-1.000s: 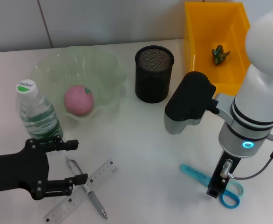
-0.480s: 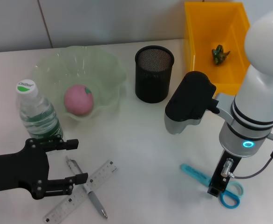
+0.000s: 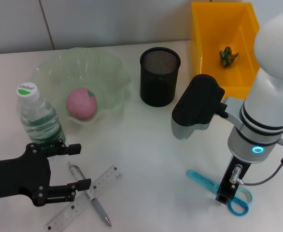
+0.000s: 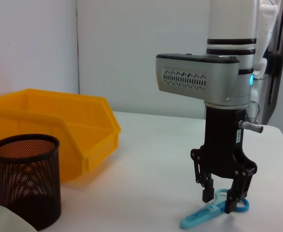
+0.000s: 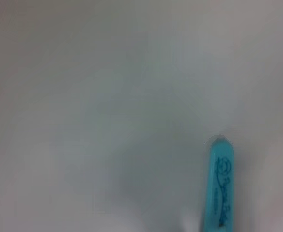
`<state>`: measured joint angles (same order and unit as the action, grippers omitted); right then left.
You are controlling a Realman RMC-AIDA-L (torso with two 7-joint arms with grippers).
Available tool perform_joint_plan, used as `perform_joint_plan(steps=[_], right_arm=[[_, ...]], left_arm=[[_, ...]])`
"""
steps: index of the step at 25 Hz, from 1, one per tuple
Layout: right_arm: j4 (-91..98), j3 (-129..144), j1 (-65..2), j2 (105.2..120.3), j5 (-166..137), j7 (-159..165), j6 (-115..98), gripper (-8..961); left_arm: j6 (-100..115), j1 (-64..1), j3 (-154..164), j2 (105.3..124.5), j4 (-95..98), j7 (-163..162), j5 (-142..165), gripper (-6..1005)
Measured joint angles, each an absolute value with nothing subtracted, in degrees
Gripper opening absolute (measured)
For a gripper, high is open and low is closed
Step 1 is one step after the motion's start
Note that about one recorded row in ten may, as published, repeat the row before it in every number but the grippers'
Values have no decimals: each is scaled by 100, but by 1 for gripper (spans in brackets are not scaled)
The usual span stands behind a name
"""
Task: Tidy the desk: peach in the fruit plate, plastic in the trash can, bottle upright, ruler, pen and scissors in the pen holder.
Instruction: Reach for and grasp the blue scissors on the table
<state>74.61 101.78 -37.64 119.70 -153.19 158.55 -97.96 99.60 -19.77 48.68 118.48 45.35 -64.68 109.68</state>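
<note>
The blue scissors [image 3: 205,182] lie on the white table at the front right; they also show in the left wrist view [image 4: 199,217] and the right wrist view [image 5: 221,186]. My right gripper [image 4: 222,199] is down over their handle end, closed on it, a finger on each side. My left gripper [image 3: 75,166] is open and empty at the front left, just above the pen [image 3: 91,197] and the ruler [image 3: 104,180], which lie crossed. The bottle [image 3: 37,116] stands upright. The peach [image 3: 81,103] lies in the green fruit plate [image 3: 111,72]. The black mesh pen holder [image 3: 159,77] stands at mid-table.
The yellow bin [image 3: 206,38] stands at the back right with a green plastic piece [image 3: 227,55] inside. My right arm's grey elbow [image 3: 196,108] hangs over the table between the pen holder and the scissors.
</note>
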Motion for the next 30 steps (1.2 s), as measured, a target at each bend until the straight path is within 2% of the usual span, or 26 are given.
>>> perform_joint_plan(steps=[30], right_arm=[[7446, 10197, -3708, 11979, -15306, 15855, -9738, 356]], left_arm=[[9966, -1968, 4869, 11847, 4535, -6469, 10968, 786]])
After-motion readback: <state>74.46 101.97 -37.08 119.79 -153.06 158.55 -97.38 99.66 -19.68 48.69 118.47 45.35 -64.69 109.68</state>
